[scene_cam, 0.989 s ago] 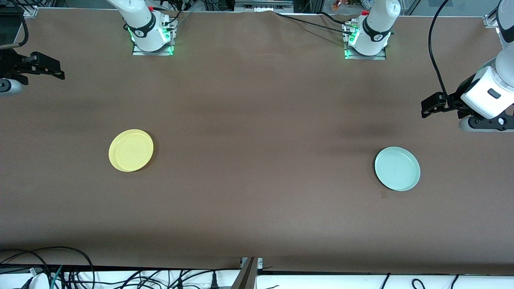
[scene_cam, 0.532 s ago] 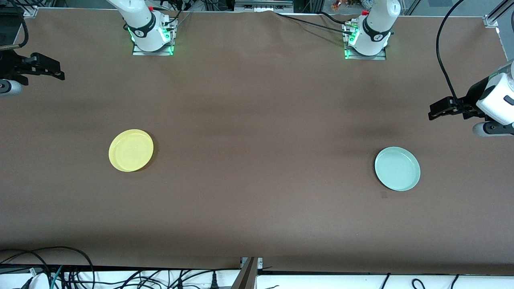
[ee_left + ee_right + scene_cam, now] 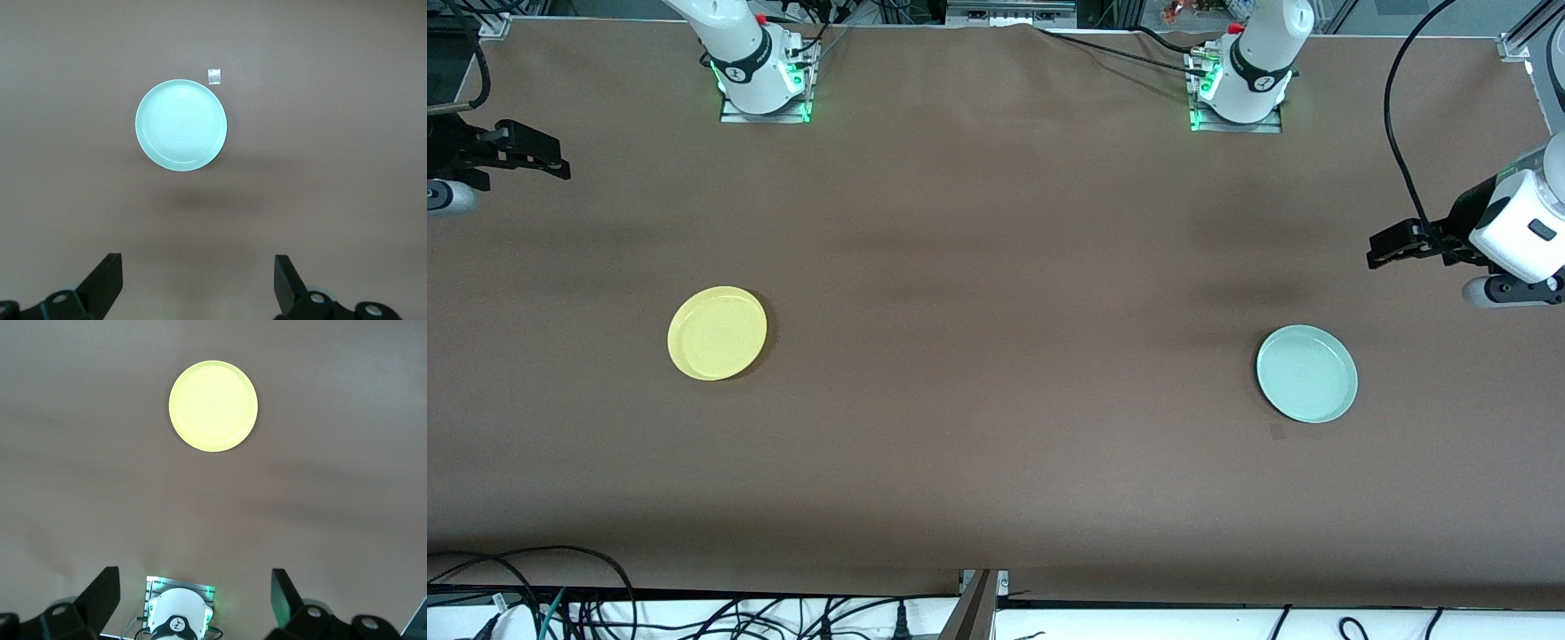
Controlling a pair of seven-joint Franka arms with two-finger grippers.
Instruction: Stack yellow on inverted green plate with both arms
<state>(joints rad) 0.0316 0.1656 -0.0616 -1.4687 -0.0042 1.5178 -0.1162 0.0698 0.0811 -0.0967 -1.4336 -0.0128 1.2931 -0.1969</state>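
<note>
The round, shallow, pale mint-green plate (image 3: 1306, 373) sits rim-up at the frame's lower right, the round, shallow, bright yellow plastic plate (image 3: 717, 332) at centre-left. Neither has a long axis. The left gripper (image 3: 197, 283) and right gripper (image 3: 195, 597) hang high, fingers spread, empty. The green plate probably needs flipping first, gripped at the rim.

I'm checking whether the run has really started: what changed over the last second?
Only the left gripper moved: it swung out toward the table's edge and lower in the front view, then came partway back toward the middle, open and empty. The right gripper barely shifted, open, waiting at its end. The yellow plate and green plate lie untouched, rim up.
</note>
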